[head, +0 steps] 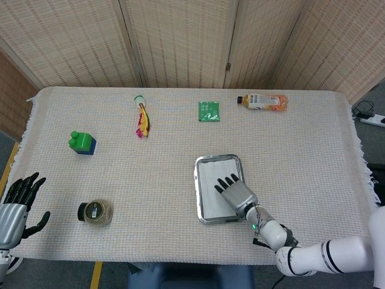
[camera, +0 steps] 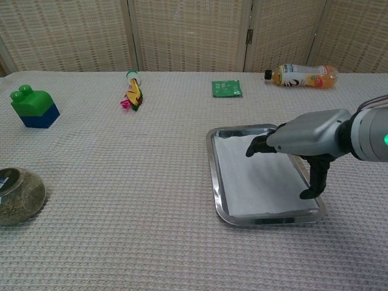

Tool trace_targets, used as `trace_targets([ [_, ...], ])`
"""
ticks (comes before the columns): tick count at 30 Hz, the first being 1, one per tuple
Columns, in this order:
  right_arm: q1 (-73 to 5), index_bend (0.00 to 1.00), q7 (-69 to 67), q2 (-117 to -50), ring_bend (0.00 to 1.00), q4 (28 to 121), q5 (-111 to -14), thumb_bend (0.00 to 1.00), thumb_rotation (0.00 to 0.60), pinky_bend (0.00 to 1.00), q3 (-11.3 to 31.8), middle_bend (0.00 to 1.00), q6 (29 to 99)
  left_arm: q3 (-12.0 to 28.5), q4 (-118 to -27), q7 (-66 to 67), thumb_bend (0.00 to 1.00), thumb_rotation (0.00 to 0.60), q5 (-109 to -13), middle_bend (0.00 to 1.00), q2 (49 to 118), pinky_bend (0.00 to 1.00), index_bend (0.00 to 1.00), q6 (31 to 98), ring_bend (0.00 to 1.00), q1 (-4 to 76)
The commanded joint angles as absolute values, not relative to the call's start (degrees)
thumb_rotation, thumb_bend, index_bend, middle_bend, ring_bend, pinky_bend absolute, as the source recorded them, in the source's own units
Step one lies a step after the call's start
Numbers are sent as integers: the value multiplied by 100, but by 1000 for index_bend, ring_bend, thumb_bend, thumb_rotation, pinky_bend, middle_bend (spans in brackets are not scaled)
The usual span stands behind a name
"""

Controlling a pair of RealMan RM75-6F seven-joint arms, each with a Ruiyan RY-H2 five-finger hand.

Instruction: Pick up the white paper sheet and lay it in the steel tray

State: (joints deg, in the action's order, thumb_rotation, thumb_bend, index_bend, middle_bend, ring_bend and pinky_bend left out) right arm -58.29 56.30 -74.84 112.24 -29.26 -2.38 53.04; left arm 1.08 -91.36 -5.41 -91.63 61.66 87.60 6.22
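Already the white paper sheet (camera: 257, 179) lies flat inside the rectangular steel tray (camera: 211, 159) on the cloth-covered bench (camera: 139, 182), so the placing looks done. The right hand (camera: 300, 136) hovers over the tray's near-right part, fingers spread forward and thumb pointing down near the rim, gripping nothing that I can see. What seems left is lifting that hand clear. The left hand (head: 17, 208) waits open at the bench's near-left edge, holding nothing.

Even, bright overhead light, both views sharp. My right hand (camera: 301, 140) throws only a faint soft shadow. Mild glare along the steel tray (camera: 213, 167) rim. No blur.
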Motion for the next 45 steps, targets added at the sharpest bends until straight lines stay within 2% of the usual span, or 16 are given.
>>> trace_targets([
  [1, -5396, 0, 4733, -7295, 0, 11322, -3747, 311, 600, 0, -189, 0, 5497, 107, -9131, -563, 444, 600, -9172, 0, 6161, 0, 0, 8771, 0, 619],
  [4, -4720, 0, 3785, -7366, 0, 11128, -4984, 311, 600, 0, -246, 0, 6008, 107, -9129, -581, 444, 600, -9175, 0, 6162, 0, 0, 8778, 0, 618],
  [9, -3971, 0, 2671, -7332, 0, 10683, -6682, 310, 600, 0, -665, 0, 6484, 105, -9132, -553, 445, 600, -9159, 0, 6171, 0, 0, 8767, 0, 616],
  [10, -3870, 0, 2680, -7275, 18, 10579, -7015, 311, 600, 44, -760, 21, 6632, 109, -9130, -540, 444, 600, -9146, 0, 6174, 0, 0, 8759, 0, 618],
  [11, -3797, 0, 2726, -7250, 78, 10502, -7255, 311, 600, 156, -821, 76, 6760, 114, -9126, -529, 444, 600, -9137, 0, 6178, 0, 0, 8754, 0, 621],
  [12, -3716, 0, 2757, -7237, 209, 10439, -7452, 311, 600, 344, -875, 197, 6881, 118, -9120, -516, 444, 600, -9128, 0, 6185, 0, 0, 8747, 0, 624],
  [14, -3559, 0, 2807, -7212, 523, 10365, -7740, 311, 600, 701, -1014, 502, 6996, 123, -9110, -493, 444, 600, -9112, 0, 6201, 0, 0, 8734, 0, 629],
  [15, -3517, 0, 2820, -7188, 658, 10359, -7815, 311, 600, 817, -1066, 650, 6984, 125, -9108, -485, 444, 600, -9110, 0, 6207, 0, 0, 8732, 0, 630],
  [18, -3398, 0, 2873, -7123, 836, 10400, -7879, 311, 600, 971, -1179, 852, 6878, 128, -9115, -469, 444, 600, -9107, 0, 6217, 0, 0, 8738, 0, 629],
  [21, -3306, 0, 2894, -7093, 975, 10523, -7705, 310, 600, 1000, -1255, 985, 6638, 140, -9126, -475, 445, 600, -9079, 0, 6213, 0, 0, 8745, 0, 622],
  [23, -3285, 0, 2902, -7099, 1000, 10545, -7543, 310, 600, 1000, -1294, 1000, 6398, 147, -9119, -489, 445, 600, -9061, 0, 6211, 0, 0, 8736, 0, 625],
  [32, -3247, 0, 2757, -7263, 1000, 10369, -7078, 311, 600, 1000, -1117, 1000, 5820, 165, -9098, -561, 445, 600, -9045, 0, 6206, 0, 0, 8747, 0, 626],
  [45, -3273, 0, 2922, -7457, 1000, 10211, -6827, 311, 600, 1000, -975, 1000, 5377, 158, -9084, -587, 445, 600, -9076, 0, 6207, 0, 0, 8759, 0, 628],
])
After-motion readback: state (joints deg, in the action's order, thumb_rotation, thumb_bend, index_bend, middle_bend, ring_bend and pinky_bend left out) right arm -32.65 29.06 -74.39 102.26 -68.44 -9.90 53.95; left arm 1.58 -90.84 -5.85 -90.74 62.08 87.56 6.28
